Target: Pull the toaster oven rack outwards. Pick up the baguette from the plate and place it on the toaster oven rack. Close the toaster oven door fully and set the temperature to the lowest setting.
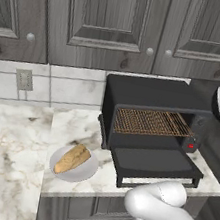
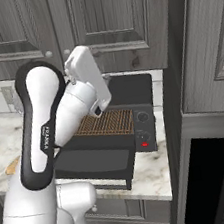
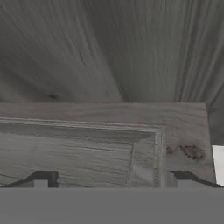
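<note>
- Gripper [image 3: 109,180]: the jaws stand wide apart, near their full spread, with nothing between them and nothing touched. In the hand view the two dark fingertips [image 3: 43,177] frame a grey wood-grain cabinet door [image 3: 87,148], so the hand points at the upper cabinets, raised well above the appliance.
- Arm: in the right base view the hand sits high, in front of the toaster oven's top edge and apart from the counter items.
- Toaster oven rack [image 1: 150,122]: a brownish-copper wire mesh seated inside the cavity of the toaster oven [image 1: 152,96], not yet drawn out. Judged stiff, light and thin; it should slide on its guides. Take hold at the middle of the front edge wire, jaws closing above and below it. An off-centre pull may skew and jam it.
- Toaster oven door [image 1: 154,162]: lies dropped open, roughly level, in front of the cavity, with its bar handle at the near edge. The approach to the rack passes over this panel.
- Control panel: on the oven's right side, two round knobs [image 2: 143,116] sit above a red light.
- Baguette [image 1: 72,158]: lies on the plate [image 1: 89,171], on the marble counter [image 1: 79,124] just left of the door. Judged light, with a firm crust that can crush; grip across the middle of its width, with moderate force.
</note>
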Robot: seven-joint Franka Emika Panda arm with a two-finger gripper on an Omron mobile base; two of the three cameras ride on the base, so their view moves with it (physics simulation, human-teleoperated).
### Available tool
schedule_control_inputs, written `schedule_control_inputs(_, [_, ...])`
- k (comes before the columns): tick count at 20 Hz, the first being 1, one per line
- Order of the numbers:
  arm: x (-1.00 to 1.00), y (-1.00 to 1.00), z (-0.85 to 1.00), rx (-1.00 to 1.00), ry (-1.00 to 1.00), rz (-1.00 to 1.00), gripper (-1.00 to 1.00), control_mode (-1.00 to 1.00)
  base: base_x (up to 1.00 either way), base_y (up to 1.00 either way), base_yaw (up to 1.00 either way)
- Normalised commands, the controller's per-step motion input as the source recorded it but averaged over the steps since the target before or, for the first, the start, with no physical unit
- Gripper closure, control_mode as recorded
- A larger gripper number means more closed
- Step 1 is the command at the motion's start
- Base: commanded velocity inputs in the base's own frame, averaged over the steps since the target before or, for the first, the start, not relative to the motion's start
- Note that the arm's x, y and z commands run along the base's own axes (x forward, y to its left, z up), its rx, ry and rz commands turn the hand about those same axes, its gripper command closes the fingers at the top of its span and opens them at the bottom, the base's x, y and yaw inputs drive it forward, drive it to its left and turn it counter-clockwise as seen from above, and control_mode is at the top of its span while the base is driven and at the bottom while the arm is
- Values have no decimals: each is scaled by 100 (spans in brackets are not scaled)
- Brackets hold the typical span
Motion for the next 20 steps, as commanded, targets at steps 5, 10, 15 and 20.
schedule_control_inputs(5, [-1, 2, 10, 85, 35, 0, -100, -100, 0, 0, 0])
schedule_control_inputs(10, [0, 14, 0, 93, 55, -8, -100, -100, 0, 0, 0])
schedule_control_inputs(15, [0, 9, 19, 68, 64, -24, -100, -100, 0, 0, 0])
schedule_control_inputs(20, [-18, 1, 83, 63, 46, -21, -100, -100, 0, 0, 0])
